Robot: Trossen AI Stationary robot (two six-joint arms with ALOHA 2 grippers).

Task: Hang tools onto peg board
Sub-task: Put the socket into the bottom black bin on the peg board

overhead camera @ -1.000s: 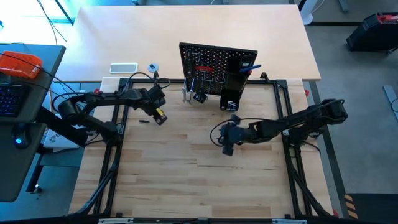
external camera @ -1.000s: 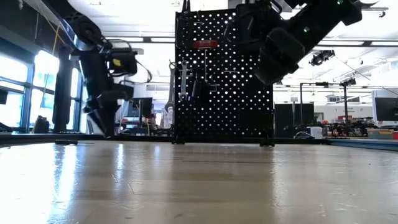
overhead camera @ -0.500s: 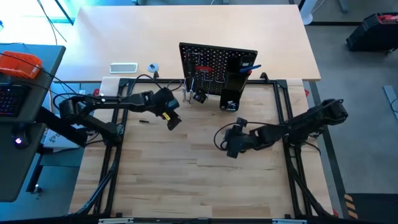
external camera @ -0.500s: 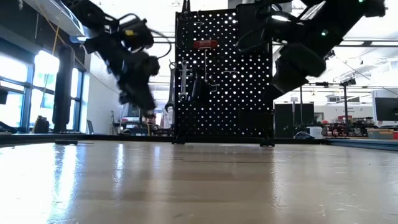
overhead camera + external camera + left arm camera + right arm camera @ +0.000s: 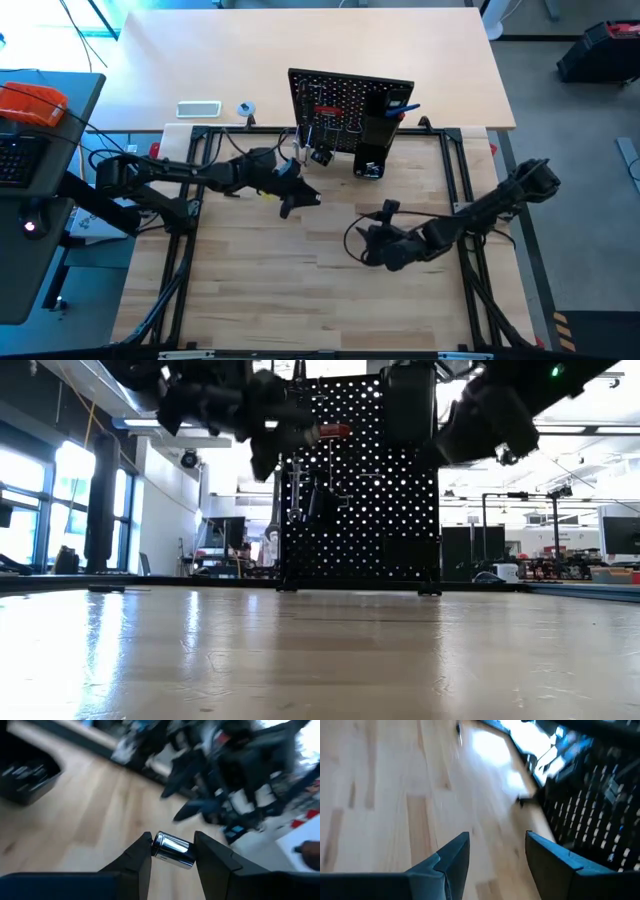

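The black peg board (image 5: 340, 100) stands upright at the table's far middle. A red-handled tool (image 5: 325, 110), several dark tools and a tall black box holder (image 5: 375, 135) hang on it. My left gripper (image 5: 303, 196) hovers just in front of the board's left part, pointing almost level toward the table's right, shut on a tool with a shiny silver round end (image 5: 173, 850). My right gripper (image 5: 368, 250) hovers open over the table's middle, nearer than the board, with only bare wood between its fingers (image 5: 497, 842). My left gripper pinches the tool's silver round end (image 5: 175, 852) between its two fingers (image 5: 142, 852), which lie across it. The tool is lifted clear of the table. How far the tool reaches beyond the fingers does not show.
A black frame rail (image 5: 190, 230) runs along the left, right and far sides of the wooden work surface. A white flat object (image 5: 198, 109) and a small round thing (image 5: 246, 108) lie on the far table beyond it. Bare wood (image 5: 300, 290) lies toward the near edge.
My left gripper has swung toward the table's right and the peg board, risen, and tipped from pointing down to almost level, carrying the tool along. My right gripper has drifted toward the near edge and rolled; its finger gap is unchanged.
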